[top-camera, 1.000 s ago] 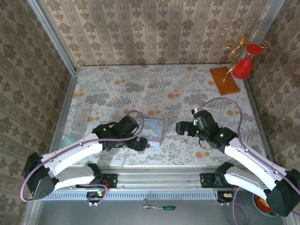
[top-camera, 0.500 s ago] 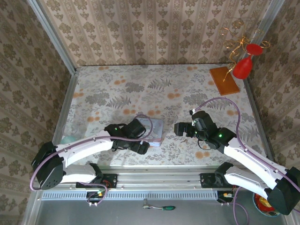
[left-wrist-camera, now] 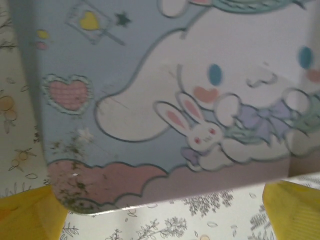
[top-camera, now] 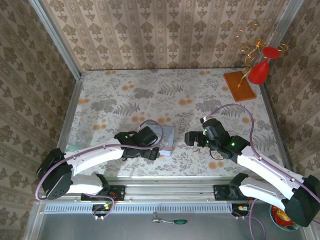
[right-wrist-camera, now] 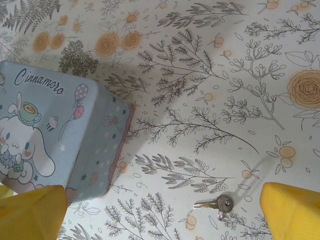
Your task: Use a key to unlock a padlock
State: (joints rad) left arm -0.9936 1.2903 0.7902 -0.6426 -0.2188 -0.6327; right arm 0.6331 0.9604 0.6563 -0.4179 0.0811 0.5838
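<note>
Floral desk (top-camera: 150, 95): my left gripper (left-wrist-camera: 160, 207) gapes wide, empty, over the tin (left-wrist-camera: 150, 100). Right of the tin, my right gripper (right-wrist-camera: 160, 212) hangs spread, empty, above the key (right-wrist-camera: 215, 204), which lies on the desk.

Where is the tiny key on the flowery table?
Find the pale blue cartoon tin box on the flowery tablecloth. In the right wrist view, the small silvery metal key lies right of it on bare cloth. It is the only shiny metal thing among printed flowers.
</note>
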